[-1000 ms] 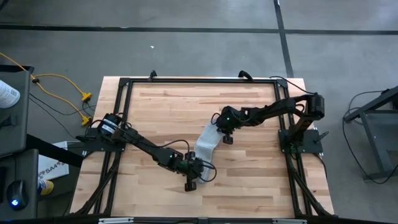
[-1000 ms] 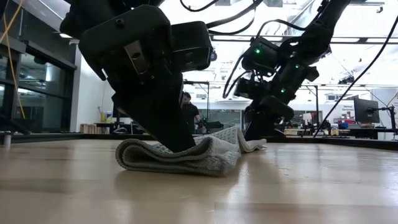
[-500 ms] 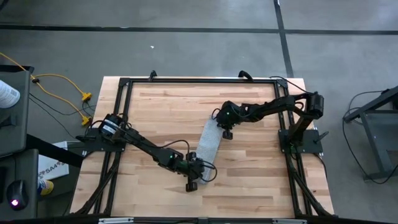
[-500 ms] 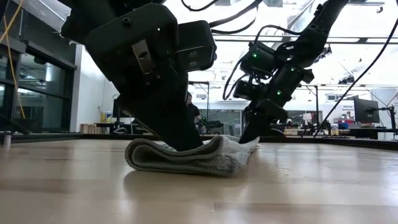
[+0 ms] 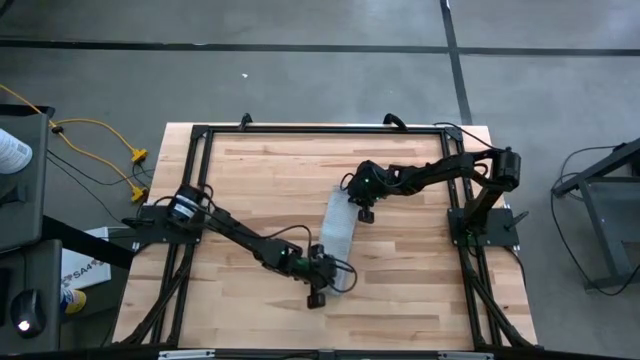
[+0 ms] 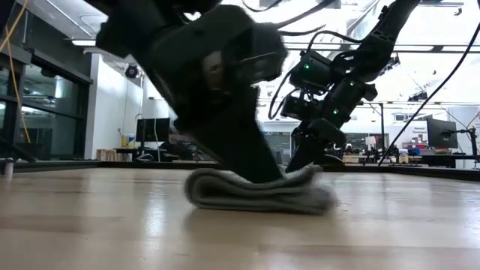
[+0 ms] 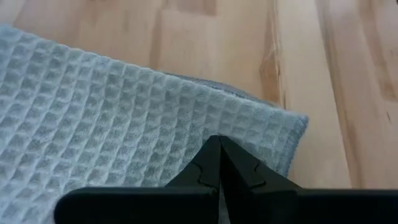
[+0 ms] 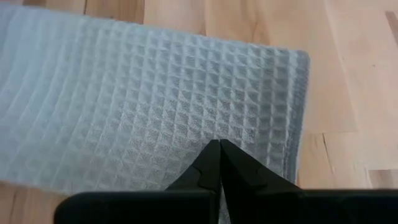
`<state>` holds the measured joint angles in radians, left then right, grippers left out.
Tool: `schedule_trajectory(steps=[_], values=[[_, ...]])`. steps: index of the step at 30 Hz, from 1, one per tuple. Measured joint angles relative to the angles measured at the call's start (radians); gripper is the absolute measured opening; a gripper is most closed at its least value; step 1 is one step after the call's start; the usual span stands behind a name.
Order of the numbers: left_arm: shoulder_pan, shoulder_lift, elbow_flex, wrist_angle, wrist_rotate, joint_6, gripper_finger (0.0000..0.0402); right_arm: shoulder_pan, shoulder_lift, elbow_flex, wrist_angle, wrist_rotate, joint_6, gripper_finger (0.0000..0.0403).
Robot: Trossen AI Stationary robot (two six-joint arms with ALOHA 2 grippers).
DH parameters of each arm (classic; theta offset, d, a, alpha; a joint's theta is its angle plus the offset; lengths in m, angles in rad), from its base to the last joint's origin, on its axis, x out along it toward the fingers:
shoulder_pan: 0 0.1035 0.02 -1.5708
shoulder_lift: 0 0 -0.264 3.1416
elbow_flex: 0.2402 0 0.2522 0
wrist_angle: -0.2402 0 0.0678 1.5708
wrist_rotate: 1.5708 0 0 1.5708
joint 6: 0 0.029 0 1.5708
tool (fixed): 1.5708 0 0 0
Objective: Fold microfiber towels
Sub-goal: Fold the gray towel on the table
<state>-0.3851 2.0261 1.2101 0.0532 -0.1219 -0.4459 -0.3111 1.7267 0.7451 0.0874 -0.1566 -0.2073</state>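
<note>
The light grey microfiber towel lies on the wooden table as a narrow folded strip that runs from far to near. In the low view the towel lies flat in several layers, with a rounded fold at one side. My left gripper is shut at the strip's near end. My right gripper is shut at its far end. The waffle weave fills only part of both wrist views. My left gripper is shut on the towel's near end, close to a corner, coming down at a slant from the table's left. The fingertips hide the layers they hold. That end rests on the table. My right gripper is shut on the towel's far end, near its side edge, coming down at a slant from the table's right. The fingertips hide the place of contact. The towel lies flat on the wood between the two grippers.
A black frame runs along the table's edges. Bare wood lies to the left of the towel and toward the far edge. Yellow cables lie on the floor off the table's left side.
My left gripper has gone toward the table's right edge and slid the towel's near end with it. My right gripper has gone a little toward the far edge with the far end. The strip, bent before, now lies straight and flatter.
</note>
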Motion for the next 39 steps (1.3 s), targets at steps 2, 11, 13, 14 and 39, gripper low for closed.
schedule_trajectory(steps=[2,11,13,14,39], values=[[0.000,0.016,0.025,-0.013,0.004,0.025,0.0000,0.000,0.000,0.000,0.001,0.000,0.001,0.0002],[0.021,0.027,0.073,-0.051,0.009,0.049,0.0000,-0.006,0.000,0.001,0.012,-0.003,0.017,0.0002],[0.029,0.027,0.072,-0.053,0.020,0.049,0.0000,-0.006,0.000,0.000,0.011,-0.003,0.017,0.0002],[0.034,0.027,0.072,-0.050,0.024,0.049,0.0000,-0.006,0.000,0.000,0.012,-0.003,0.018,0.0002],[0.039,0.026,0.072,-0.056,0.082,0.056,0.0000,-0.005,0.000,0.000,0.038,-0.029,0.050,0.0002]])
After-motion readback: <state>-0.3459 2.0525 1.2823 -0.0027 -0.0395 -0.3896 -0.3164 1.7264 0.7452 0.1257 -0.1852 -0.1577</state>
